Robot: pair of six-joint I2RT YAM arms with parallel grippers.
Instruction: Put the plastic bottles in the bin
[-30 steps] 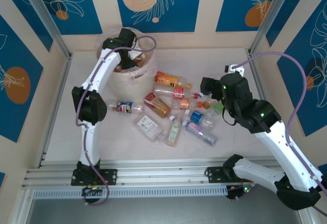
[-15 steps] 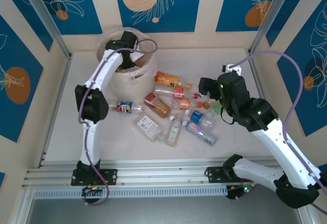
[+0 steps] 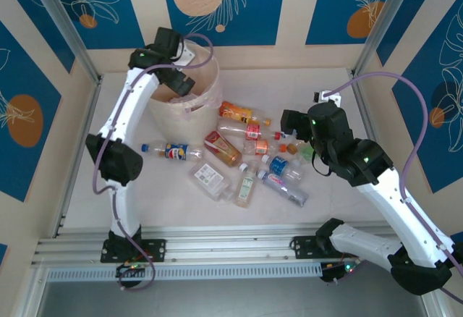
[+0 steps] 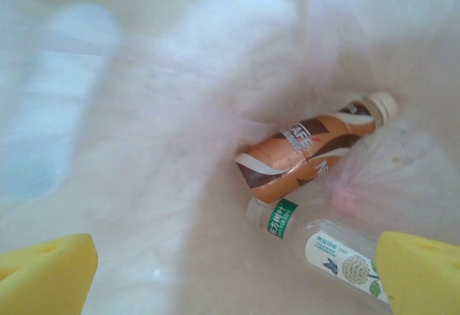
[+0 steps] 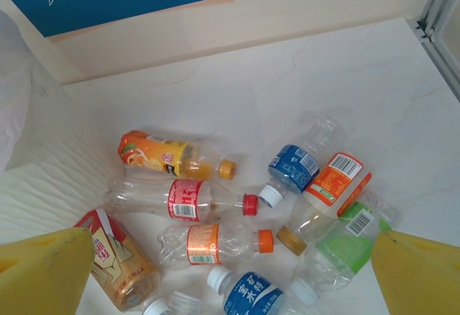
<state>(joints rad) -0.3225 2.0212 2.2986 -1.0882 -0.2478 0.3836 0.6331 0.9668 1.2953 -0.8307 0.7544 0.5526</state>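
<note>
My left gripper (image 3: pixel 179 79) hangs over the mouth of the cream-pink bin (image 3: pixel 210 93), open and holding nothing (image 4: pixel 233 280). In the bin's liner lie a brown-labelled bottle (image 4: pixel 309 149) and a clear bottle with a green and white label (image 4: pixel 327 242). My right gripper (image 3: pixel 293 125) is open above several plastic bottles on the table (image 5: pixel 230 275). Below it lie an orange-juice bottle (image 5: pixel 169 157), a red-labelled bottle (image 5: pixel 183 200), an orange-labelled bottle (image 5: pixel 215 243), a blue-labelled bottle (image 5: pixel 295 167) and a green-labelled bottle (image 5: pixel 345 247).
More bottles lie left of the pile, among them a blue-labelled one (image 3: pixel 173 150) and a flattened clear one (image 3: pixel 210 178). Aluminium frame posts (image 3: pixel 365 107) and a front rail (image 3: pixel 217 248) border the white table (image 3: pixel 340 194). Patterned walls close the back and sides.
The left gripper has opened and lifted up and to the left out of the bin; its elbow has swung left. The right arm has hardly moved.
</note>
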